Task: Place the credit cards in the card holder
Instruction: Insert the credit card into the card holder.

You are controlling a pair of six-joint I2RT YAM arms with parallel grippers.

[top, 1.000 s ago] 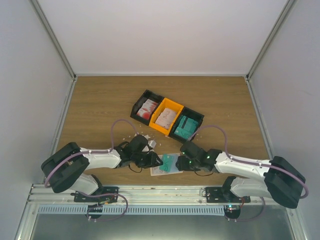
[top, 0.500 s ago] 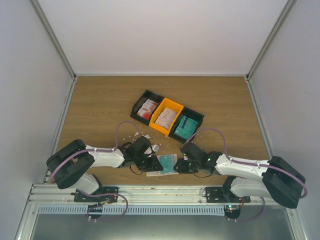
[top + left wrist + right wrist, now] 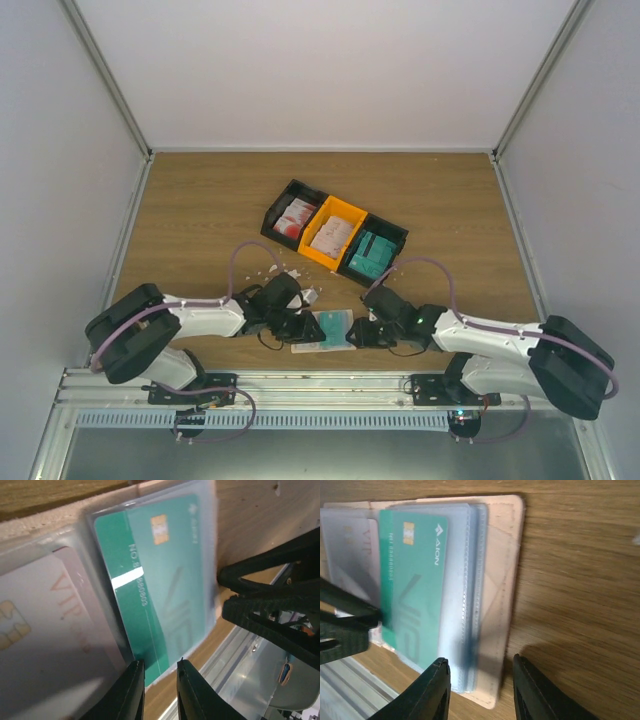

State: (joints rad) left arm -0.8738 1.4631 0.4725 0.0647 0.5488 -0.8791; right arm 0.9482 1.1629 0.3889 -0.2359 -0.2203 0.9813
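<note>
The beige card holder [image 3: 318, 343] lies open on the wood between my arms. A teal credit card [image 3: 333, 322] sits in its clear sleeve, and shows in the left wrist view [image 3: 165, 580] and the right wrist view [image 3: 412, 580]. A pale pinkish card [image 3: 45, 630] lies in the sleeve beside it. My left gripper [image 3: 305, 328] is at the holder's left side, its jaws narrowly apart [image 3: 159, 687] over the teal card's corner. My right gripper [image 3: 358, 333] is partly open [image 3: 482, 690], straddling the holder's beige edge [image 3: 502, 580].
A black-and-orange three-bin tray [image 3: 272, 215] stands behind, holding red-blotched cards [image 3: 295, 218], pale cards [image 3: 331, 235] and teal cards [image 3: 372, 255]. White scraps [image 3: 280, 272] lie near the left arm. The metal table rail [image 3: 320, 385] runs just in front of the holder.
Both grippers have closed in on the holder. The holder with the teal card has shifted slightly left and toward the table's front edge.
</note>
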